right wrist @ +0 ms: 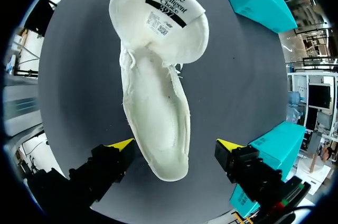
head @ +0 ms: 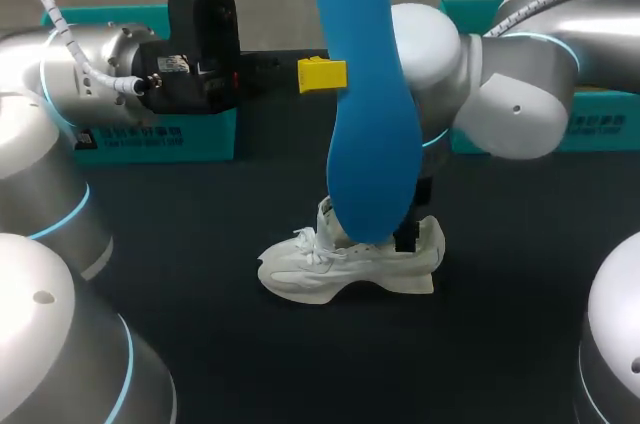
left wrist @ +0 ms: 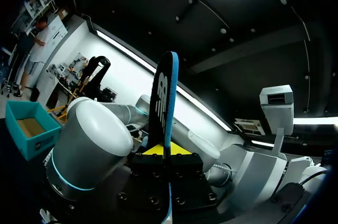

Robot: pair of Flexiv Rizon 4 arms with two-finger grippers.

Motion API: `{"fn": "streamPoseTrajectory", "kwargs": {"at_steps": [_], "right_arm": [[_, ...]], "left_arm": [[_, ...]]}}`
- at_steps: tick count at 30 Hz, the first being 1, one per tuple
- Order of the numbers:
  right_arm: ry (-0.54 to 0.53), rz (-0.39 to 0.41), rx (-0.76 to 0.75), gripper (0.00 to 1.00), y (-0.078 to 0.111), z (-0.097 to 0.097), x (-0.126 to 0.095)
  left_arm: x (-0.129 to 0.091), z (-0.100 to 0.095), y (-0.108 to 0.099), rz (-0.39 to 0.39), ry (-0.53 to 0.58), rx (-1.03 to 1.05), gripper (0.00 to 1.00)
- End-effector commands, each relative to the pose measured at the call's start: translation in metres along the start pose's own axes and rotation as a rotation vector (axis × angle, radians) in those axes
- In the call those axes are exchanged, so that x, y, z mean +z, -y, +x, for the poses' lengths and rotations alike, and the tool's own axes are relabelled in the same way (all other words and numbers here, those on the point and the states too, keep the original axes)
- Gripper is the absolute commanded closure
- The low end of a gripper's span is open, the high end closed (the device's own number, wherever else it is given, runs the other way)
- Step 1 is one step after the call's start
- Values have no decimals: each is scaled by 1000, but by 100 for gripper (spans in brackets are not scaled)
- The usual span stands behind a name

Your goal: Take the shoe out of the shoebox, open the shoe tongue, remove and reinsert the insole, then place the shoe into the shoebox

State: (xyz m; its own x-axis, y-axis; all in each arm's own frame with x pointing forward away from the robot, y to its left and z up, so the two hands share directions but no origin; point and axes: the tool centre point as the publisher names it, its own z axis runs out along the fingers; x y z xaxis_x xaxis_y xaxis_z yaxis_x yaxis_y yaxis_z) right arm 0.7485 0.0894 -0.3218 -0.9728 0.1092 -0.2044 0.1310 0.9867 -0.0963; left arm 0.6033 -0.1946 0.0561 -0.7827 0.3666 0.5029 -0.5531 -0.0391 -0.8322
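Hiding part of the shoe [head: 340, 266], blue insole [head: 365, 104] in left claw [left wrist: 167, 152]

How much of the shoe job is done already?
Done: the white shoe is out on the table, its tongue folded open, the blue insole pulled out. In hand: the left gripper holds the insole up. Left: slide it back in, then box the shoe.

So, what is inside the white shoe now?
Only bare white lining shows in the shoe; the blue insole is out, in the left gripper. The tongue hides the toe end.
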Motion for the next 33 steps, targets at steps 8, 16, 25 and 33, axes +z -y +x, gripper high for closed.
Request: {"fn": "streamPoseTrajectory", "kwargs": {"at_steps": [8,16,25,33], "right_arm": [[5,32,-82,0,-45,-30,19],[-30,18,-101,0,-54,-28,41],[-67,29,-36,68,-38,-19,62],[-83,34,-14,100,-28,-13,65]], "left_arm": [[1,-1,-1,2,-2,1,100],[1,-1,-1,2,-2,1,100],[1,-1,-1,2,-2,1,100],[1,-1,-1,2,-2,1,100]]}}
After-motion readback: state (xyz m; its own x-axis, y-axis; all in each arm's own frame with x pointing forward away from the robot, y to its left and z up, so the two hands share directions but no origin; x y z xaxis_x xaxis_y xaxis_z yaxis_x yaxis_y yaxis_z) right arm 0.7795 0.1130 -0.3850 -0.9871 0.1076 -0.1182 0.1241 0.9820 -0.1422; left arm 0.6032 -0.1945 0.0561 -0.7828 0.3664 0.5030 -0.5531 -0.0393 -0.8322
